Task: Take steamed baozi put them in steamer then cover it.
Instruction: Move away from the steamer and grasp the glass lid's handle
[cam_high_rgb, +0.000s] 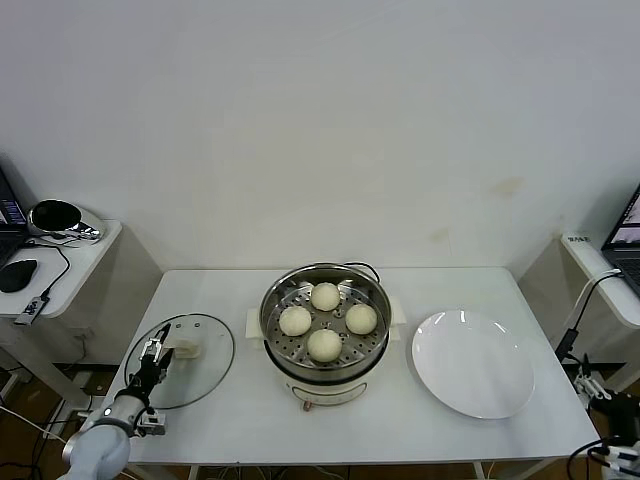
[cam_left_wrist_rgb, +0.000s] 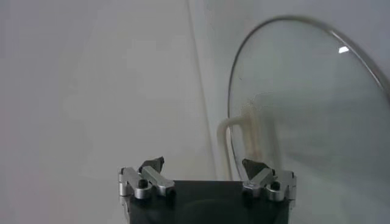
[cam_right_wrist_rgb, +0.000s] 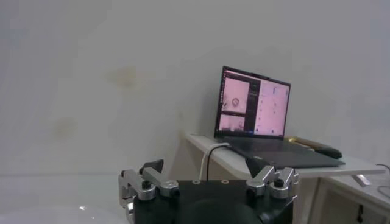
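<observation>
Four cream-white baozi (cam_high_rgb: 325, 296) lie on the perforated tray of the shiny steamer (cam_high_rgb: 272, 312), which stands uncovered at the table's middle. The clear glass cover (cam_high_rgb: 208, 378) lies flat on the table to the left, white handle (cam_high_rgb: 185, 350) up. My left gripper (cam_high_rgb: 152, 360) is open and empty, right at the handle's near side. In the left wrist view the gripper (cam_left_wrist_rgb: 208, 167) has its jaws wide apart, with the cover (cam_left_wrist_rgb: 317, 122) and its handle (cam_left_wrist_rgb: 226, 139) just ahead. My right gripper (cam_right_wrist_rgb: 206, 167) is open and empty, parked off the table's right.
A flat white plate (cam_high_rgb: 472, 362) lies right of the steamer. A side table (cam_high_rgb: 70, 262) with a mouse and cables stands at the left. Another with a laptop (cam_right_wrist_rgb: 253, 103) stands at the right. The wall is close behind the table.
</observation>
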